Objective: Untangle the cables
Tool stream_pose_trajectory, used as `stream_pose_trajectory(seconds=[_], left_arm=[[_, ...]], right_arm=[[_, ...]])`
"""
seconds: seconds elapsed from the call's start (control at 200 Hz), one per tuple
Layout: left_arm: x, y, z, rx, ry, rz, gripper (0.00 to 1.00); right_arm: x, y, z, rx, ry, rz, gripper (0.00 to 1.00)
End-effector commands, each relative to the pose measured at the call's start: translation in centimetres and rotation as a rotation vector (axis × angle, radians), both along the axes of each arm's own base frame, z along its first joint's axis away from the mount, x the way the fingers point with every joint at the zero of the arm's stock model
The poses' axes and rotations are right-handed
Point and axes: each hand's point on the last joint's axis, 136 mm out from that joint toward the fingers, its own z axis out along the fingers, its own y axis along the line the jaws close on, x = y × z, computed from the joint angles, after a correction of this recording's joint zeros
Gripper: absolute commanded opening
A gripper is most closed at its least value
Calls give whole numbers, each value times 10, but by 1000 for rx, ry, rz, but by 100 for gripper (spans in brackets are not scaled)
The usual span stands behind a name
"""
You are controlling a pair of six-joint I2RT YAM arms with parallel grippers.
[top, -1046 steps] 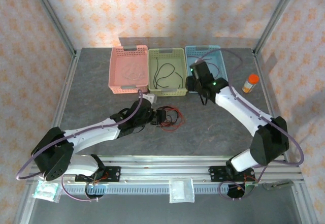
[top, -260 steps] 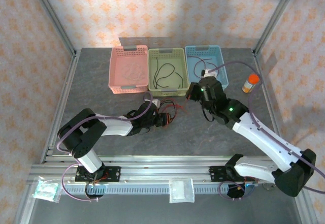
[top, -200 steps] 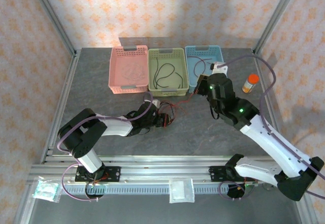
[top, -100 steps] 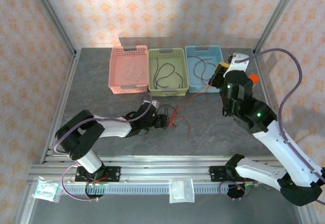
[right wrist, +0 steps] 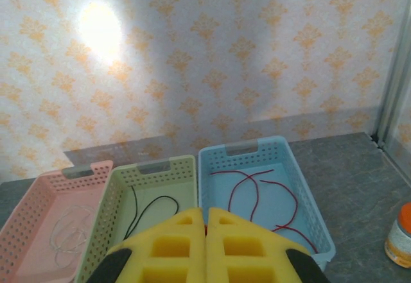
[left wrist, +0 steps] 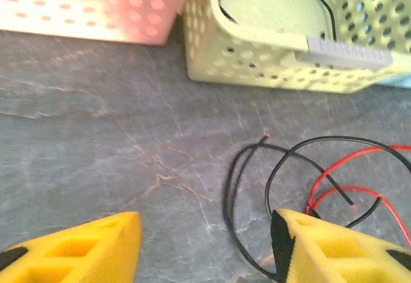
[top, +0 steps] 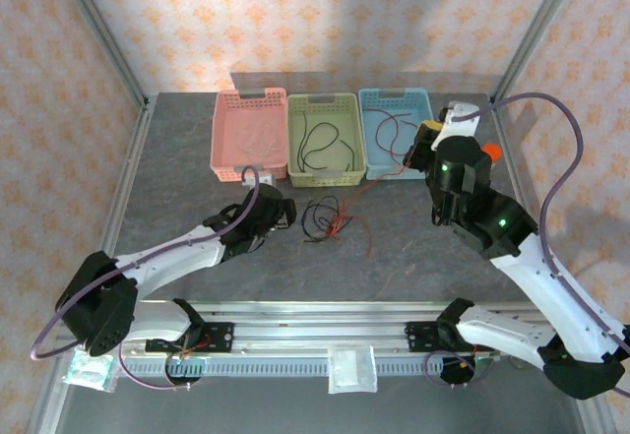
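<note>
Cables (top: 330, 219): loose tangle of black and red wire lying on the grey table (top: 177, 178), just in front of the green basket (top: 325, 163). Left gripper (top: 283, 210) low over the table at the tangle's left edge; in the left wrist view its yellow fingers (left wrist: 96, 244) stand wide apart, nothing between them, and a black loop (left wrist: 226, 196) runs right beside the right-hand pad. Right gripper (right wrist: 206, 215) raised above the near right corner of the blue basket (top: 394, 129), pads pressed together. One red strand (top: 372, 190) rises from the tangle in a near-straight line to those fingers, pinched there (a sliver of red shows in the seam between the pads in the right wrist view). Basket contents: pink basket (top: 249, 134) holds pale wire, green holds black, blue holds red. Orange-capped bottle (right wrist: 399, 235) stands to the right of the blue basket.
</note>
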Motion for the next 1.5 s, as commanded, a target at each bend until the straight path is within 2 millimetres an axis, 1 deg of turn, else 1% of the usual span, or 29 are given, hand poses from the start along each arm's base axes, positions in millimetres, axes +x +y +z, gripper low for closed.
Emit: stream_pose_trajectory(seconds=[0.0, 0.09, 0.155, 0.28, 0.345, 0.416, 0.526, 0.666, 0.876, 0.971, 1.031, 1.111, 1.227, 1.322, 1.472, 1.497], left_arm=[[3, 0, 45, 39, -107, -69, 61], [4, -28, 88, -50, -207, -211, 66], [5, -44, 109, -94, -232, -282, 69], [4, -85, 137, -171, -232, -491, 69], [2, -101, 148, -209, -252, -569, 69], [2, -114, 155, -235, -269, -632, 69], [3, -130, 155, -253, -272, -710, 69], [6, -145, 142, -266, -246, -774, 69], [15, -153, 122, -257, -225, -787, 69], [20, -157, 113, -255, -214, -784, 67], [24, -160, 109, -259, -210, -783, 64], [28, -165, 102, -267, -199, -786, 57], [33, -171, 100, -278, -193, -789, 35], [35, -170, 106, -289, -210, -775, 20], [37, -164, 120, -294, -232, -738, 0], [37, -163, 122, -294, -233, -730, 0]], right_arm=[[-3, 13, 17, 39, -41, 77, 0], [-3, 23, 21, 64, -52, 127, 0], [-2, 32, 26, 93, -65, 172, 0], [-1, 50, 38, 151, -90, 250, 0], [0, 58, 46, 185, -108, 285, 0], [-1, 65, 55, 217, -131, 318, 0], [-2, 73, 67, 251, -150, 363, 0], [-3, 80, 77, 284, -163, 400, 0], [-4, 87, 79, 310, -162, 429, 0], [-4, 88, 81, 317, -163, 438, 0], [-4, 89, 81, 320, -161, 443, 0], [-4, 90, 81, 322, -159, 445, 0], [-3, 87, 79, 317, -153, 426, 0], [1, 77, 74, 300, -140, 363, 0], [11, 56, 55, 266, -102, 220, 0], [12, 52, 52, 262, -97, 194, 0]])
